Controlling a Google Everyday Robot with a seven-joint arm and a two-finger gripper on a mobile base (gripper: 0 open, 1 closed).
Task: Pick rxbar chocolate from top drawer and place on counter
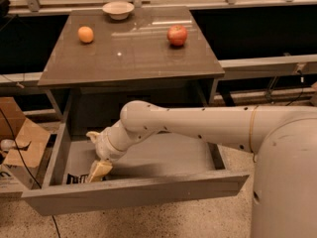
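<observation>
The top drawer [133,191] stands pulled open below the counter [129,53]. The rxbar chocolate [75,178], in a black wrapper with white lettering, lies in the drawer's front left corner, partly hidden by the drawer front. My gripper [99,171] reaches down into the drawer, its tip right beside the bar's right end. I cannot tell whether it touches the bar.
On the counter are an orange [85,34] at the left, a red apple [177,35] at the right and a pale bowl [118,9] at the back. A cardboard box [20,145] stands on the floor left of the drawer. My arm [198,125] spans the drawer.
</observation>
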